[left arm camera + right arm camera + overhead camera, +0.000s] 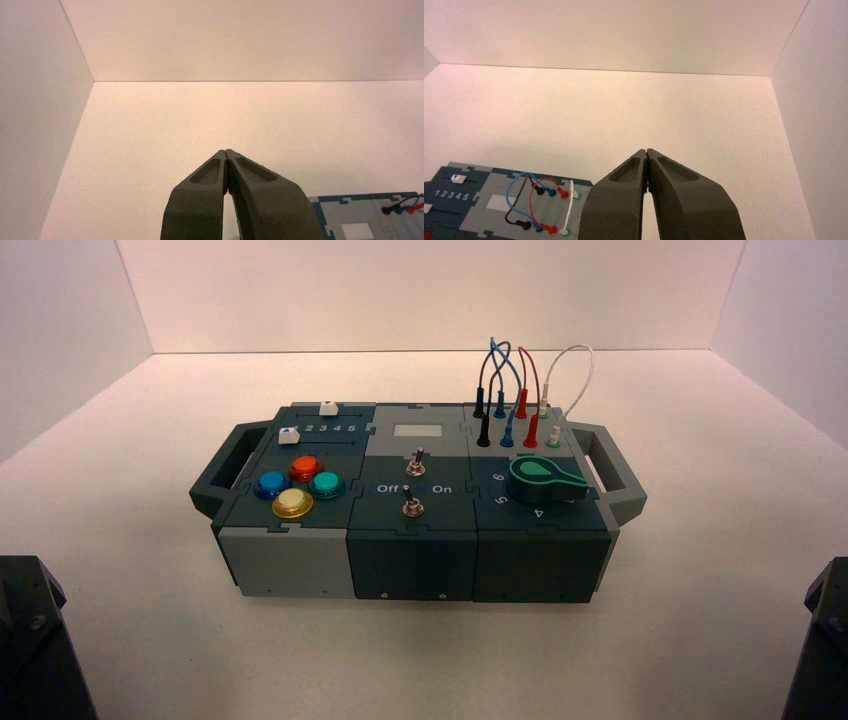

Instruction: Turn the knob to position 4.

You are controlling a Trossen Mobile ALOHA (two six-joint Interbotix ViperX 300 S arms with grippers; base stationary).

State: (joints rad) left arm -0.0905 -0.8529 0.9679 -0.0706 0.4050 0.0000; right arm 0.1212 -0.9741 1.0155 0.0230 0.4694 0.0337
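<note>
The dark green knob [543, 478] with its lighter green top sits on the right end of the box [410, 560] in the high view. The white numeral 4 [540, 512] is printed on the box face just in front of the knob. My left arm [30, 640] is parked at the near left corner, far from the box. My right arm [825, 635] is parked at the near right corner. The left gripper [226, 151] is shut with nothing in it. The right gripper [646, 151] is shut and empty as well. Neither wrist view shows the knob.
Coloured round buttons [298, 486] fill the box's left end, with white sliders [290, 435] behind them. Two metal toggle switches [411, 506] stand in the middle. Plugged wires [510, 390] loop behind the knob. Handles [612, 475] stick out at both ends. White walls [430, 290] enclose the table.
</note>
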